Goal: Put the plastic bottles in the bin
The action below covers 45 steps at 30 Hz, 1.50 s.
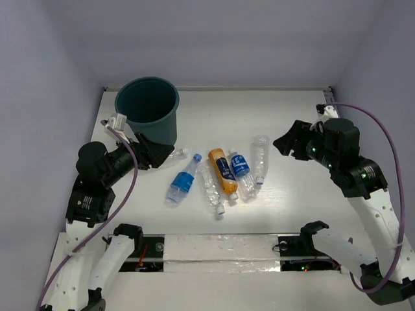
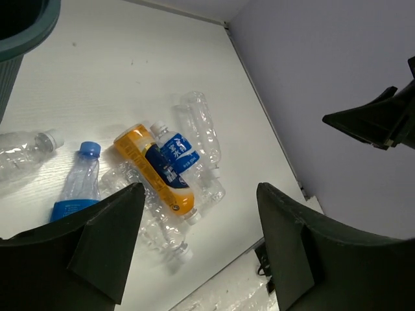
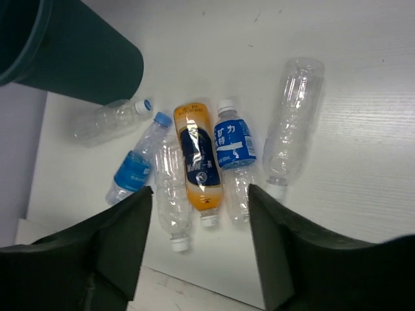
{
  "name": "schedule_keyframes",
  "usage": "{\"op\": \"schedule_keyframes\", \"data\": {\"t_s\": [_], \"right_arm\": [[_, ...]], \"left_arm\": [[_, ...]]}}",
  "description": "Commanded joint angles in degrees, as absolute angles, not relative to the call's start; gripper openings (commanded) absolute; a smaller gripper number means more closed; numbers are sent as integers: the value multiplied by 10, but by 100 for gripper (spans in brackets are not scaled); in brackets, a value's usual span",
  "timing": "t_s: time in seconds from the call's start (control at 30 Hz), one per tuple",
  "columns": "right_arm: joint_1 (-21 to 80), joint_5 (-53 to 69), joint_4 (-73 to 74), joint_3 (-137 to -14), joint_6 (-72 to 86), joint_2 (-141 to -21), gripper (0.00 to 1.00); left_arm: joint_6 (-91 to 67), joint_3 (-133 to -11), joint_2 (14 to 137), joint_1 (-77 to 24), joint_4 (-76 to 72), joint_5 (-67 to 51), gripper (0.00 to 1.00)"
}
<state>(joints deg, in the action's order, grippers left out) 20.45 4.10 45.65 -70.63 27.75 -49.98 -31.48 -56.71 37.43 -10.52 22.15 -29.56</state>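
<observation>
- Six plastic bottles (image 1: 224, 172) are lying flat mid-worktop (image 1: 292, 207), in front of the teal bin (image 1: 155, 123), which is standing upright at the far left.
- The left end effector (image 1: 159, 154) is hovering beside the bin, jaws wide, empty.
- The right end effector (image 1: 288, 141) is hovering right of the bottles, jaws wide, empty.

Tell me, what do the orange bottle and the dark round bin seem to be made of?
The orange bottle looks like thin glossy plastic: it shines and wears a dark printed label. The bin seems moulded plastic, dark teal and fairly matte, with a smooth tapering wall, though the look alone leaves that open.
</observation>
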Motion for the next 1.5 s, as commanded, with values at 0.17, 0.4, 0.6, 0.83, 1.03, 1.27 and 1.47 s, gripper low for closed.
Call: {"op": "schedule_keyframes", "data": {"t_s": [0.17, 0.4, 0.6, 0.83, 1.03, 1.27, 1.47], "right_arm": [[173, 69, 446, -689, 291, -494, 10], [137, 88, 441, -669, 283, -498, 0], [131, 80, 435, -652, 280, -494, 0], [126, 97, 375, -597, 294, -497, 6], [126, 113, 334, -569, 294, -529, 28], [126, 108, 314, -564, 286, -555, 41], [126, 101, 301, -553, 286, -561, 41]], "left_arm": [[-300, -585, 399, -146, 204, -347, 27], [-325, -604, 480, -424, 270, -79, 4], [-338, -580, 528, -468, 345, 88, 17], [-346, -521, 569, -463, 346, 129, 70], [-311, -506, 645, -402, 286, 128, 75], [-261, -519, 732, -365, 229, 108, 72], [-232, -529, 788, -359, 198, 92, 54]]}}
